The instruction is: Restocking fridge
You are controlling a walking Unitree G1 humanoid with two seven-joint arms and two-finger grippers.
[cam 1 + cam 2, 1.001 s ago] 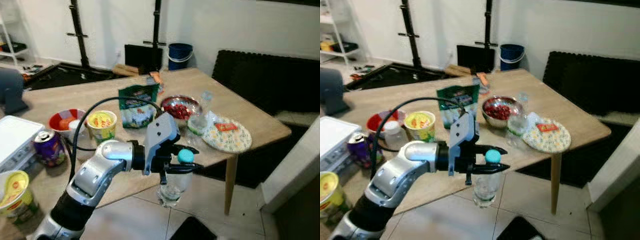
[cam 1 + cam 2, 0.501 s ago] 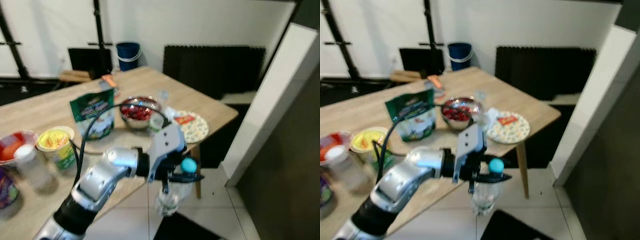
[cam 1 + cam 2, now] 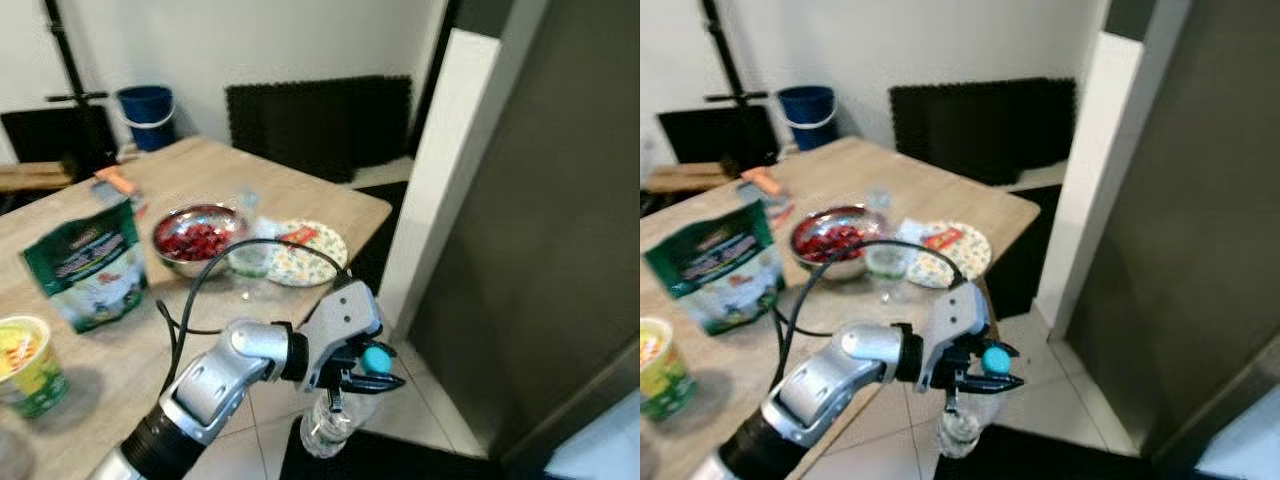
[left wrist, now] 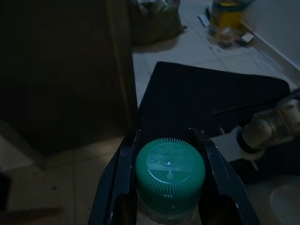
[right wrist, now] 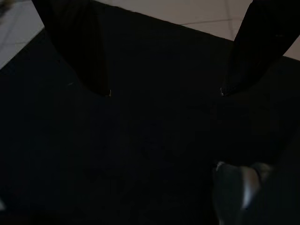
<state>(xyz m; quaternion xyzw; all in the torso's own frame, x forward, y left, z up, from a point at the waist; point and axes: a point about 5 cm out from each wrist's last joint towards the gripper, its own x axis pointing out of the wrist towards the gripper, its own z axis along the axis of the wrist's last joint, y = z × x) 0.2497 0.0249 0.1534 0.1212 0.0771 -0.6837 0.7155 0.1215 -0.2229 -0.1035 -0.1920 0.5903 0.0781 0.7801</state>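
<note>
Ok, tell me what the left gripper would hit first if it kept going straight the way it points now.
Probably the dark fridge front. The left gripper, shut on the bottle below its teal cap, points toward it across open floor; depth is unclear.

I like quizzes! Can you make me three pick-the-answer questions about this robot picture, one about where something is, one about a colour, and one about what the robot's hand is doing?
1. Where is the bowl of red food?
A. on the floor
B. on the wooden table
C. inside the blue bucket

2. What colour is the cap of the bottle?
A. teal green
B. red
C. yellow

3. What is the left gripper doing?
A. hanging open with nothing in it
B. pressing on the plate
C. holding the bottle by its neck

Answers:
1 B, the bowl sits on the tabletop beside the patterned plate.
2 A, the left wrist view shows a ribbed green cap.
3 C, the black fingers sit on either side of the bottle just under the cap.
</note>
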